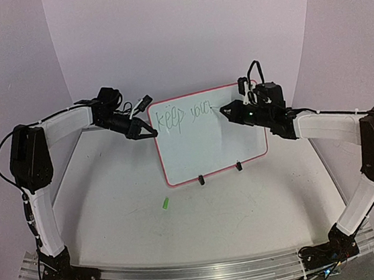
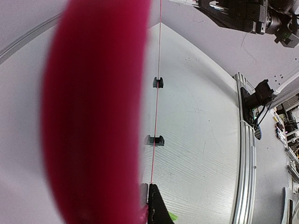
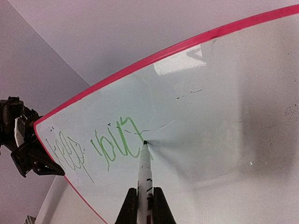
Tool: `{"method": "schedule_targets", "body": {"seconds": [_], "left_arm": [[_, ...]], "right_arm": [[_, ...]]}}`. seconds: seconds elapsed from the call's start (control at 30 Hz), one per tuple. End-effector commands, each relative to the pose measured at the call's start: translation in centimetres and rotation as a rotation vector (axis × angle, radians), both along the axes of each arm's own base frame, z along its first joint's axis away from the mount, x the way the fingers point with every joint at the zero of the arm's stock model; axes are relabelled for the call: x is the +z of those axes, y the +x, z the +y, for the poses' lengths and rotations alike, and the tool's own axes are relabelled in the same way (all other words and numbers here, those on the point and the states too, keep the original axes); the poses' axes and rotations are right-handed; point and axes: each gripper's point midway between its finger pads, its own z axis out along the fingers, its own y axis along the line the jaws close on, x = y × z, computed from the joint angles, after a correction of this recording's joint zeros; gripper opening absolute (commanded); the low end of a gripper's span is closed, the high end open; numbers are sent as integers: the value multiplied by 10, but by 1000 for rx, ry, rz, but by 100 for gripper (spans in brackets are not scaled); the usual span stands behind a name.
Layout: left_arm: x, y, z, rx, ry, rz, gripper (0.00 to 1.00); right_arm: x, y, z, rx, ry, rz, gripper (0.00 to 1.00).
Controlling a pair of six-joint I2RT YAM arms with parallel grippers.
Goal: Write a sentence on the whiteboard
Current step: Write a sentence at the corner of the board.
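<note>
The whiteboard stands upright on two black clip feet at mid-table, its red-pink rim showing, with green writing "keep your" on its upper part. My left gripper is shut on the board's left rim; in the left wrist view the rim shows as a broad red blur next to one black fingertip. My right gripper is shut on a white marker, whose tip touches the whiteboard just right of the last green letter. The right gripper also shows in the top view.
A small green marker cap lies on the white table in front of the board. The clip feet stand at the board's lower edge. A metal rail runs along the near table edge.
</note>
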Motion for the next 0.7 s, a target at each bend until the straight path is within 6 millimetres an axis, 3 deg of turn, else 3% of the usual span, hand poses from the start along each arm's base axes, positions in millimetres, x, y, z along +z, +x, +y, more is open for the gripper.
{"method": "schedule_targets", "body": {"seconds": [0.0, 0.67], "left_arm": [[7, -5, -3, -19, 42, -94, 0], [6, -4, -2, -18, 44, -92, 0]], "right_arm": [[29, 14, -2, -40, 32, -77, 0], [20, 18, -13, -107, 25, -55, 0]]}}
